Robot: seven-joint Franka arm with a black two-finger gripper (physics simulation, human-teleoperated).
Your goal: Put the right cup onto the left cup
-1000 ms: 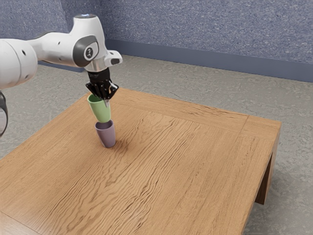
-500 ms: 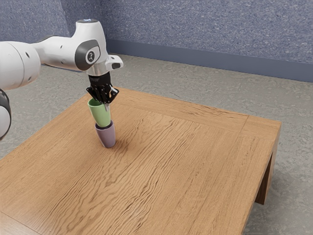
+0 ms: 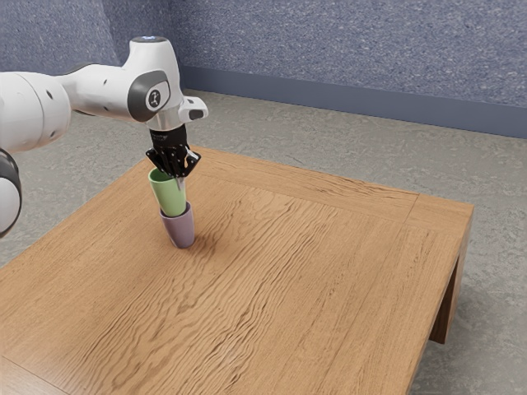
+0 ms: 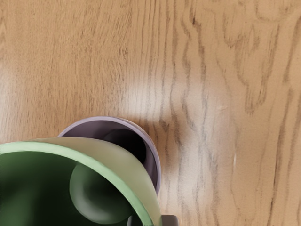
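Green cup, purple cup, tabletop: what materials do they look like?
Green cup: likely glazed ceramic or plastic; smooth, soft sheen inside. Purple cup: probably the same, smooth and plain, more satin. Tabletop: wood or wood-look laminate, satin; wavy dark grain, pale glare patches in the wrist view.

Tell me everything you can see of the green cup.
The green cup is pale green and smooth, perhaps plastic or glazed ceramic, with a round, open mouth facing up and walls that narrow downward. Its inside looks darker, with the round bottom visible and nothing in it. The pincer grips its wall at the rim, one finger inside and one outside. Its lower end sits within the mouth of the purple cup; how deep it reaches is hidden.
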